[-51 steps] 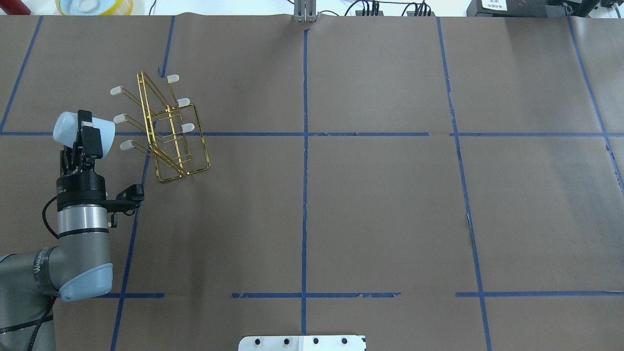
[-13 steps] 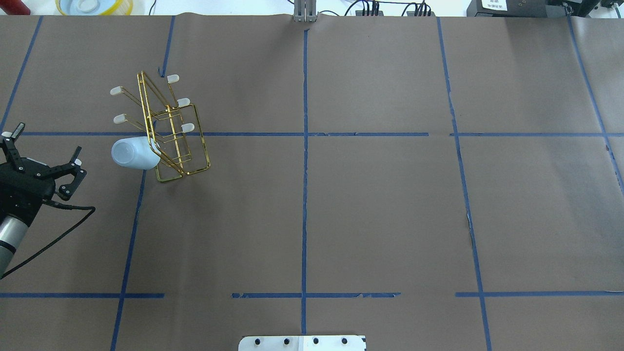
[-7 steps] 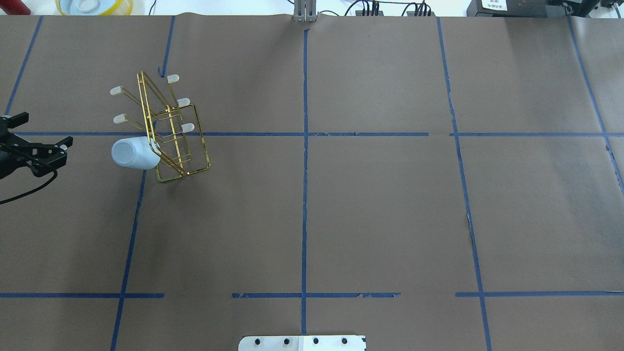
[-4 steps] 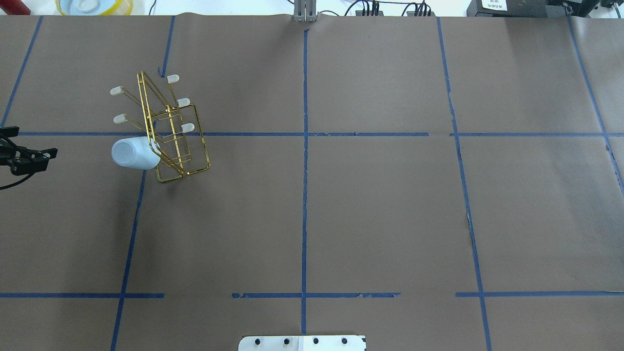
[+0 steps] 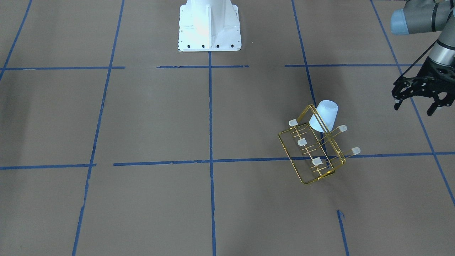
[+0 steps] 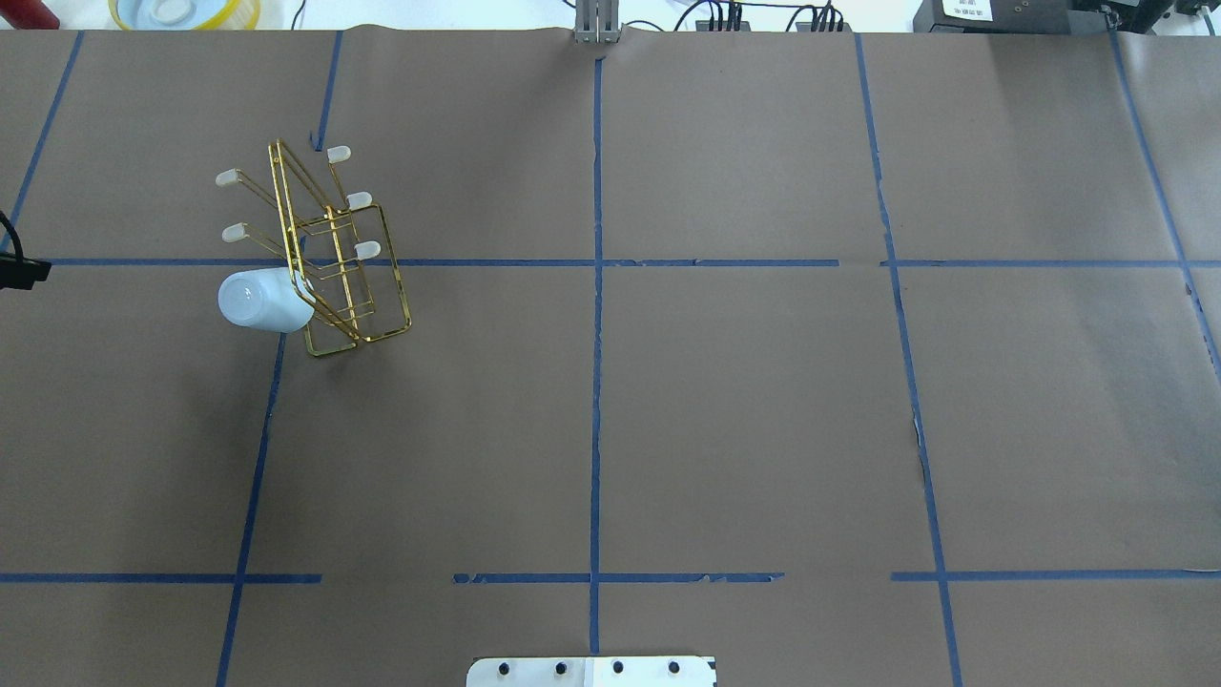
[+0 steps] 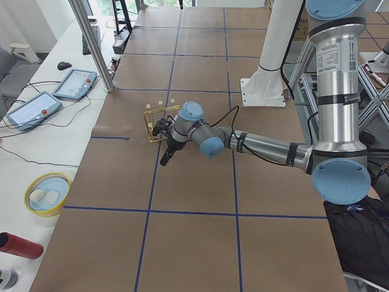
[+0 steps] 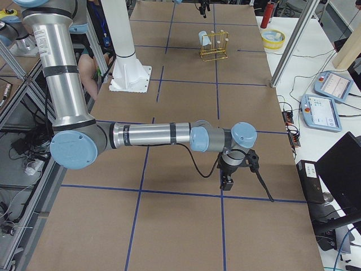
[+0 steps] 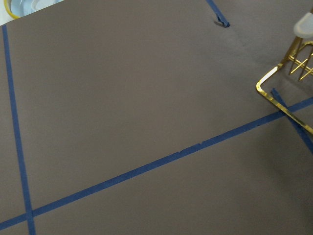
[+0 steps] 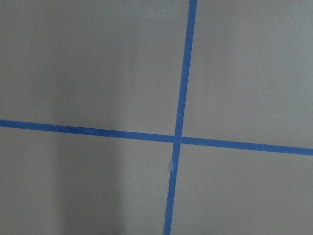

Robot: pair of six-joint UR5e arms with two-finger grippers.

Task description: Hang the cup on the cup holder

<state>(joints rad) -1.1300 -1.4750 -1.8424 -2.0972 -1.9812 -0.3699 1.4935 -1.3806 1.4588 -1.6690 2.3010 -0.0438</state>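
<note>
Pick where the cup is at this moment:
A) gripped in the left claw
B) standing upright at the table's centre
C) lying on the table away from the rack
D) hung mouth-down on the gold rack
D: the cup sits tilted, base up, over a prong at one end of the cup holder, while the left claw is open and well apart from it.

Glossy gold wire cup holder (image 5: 312,153); matt plastic cup (image 5: 324,116).
</note>
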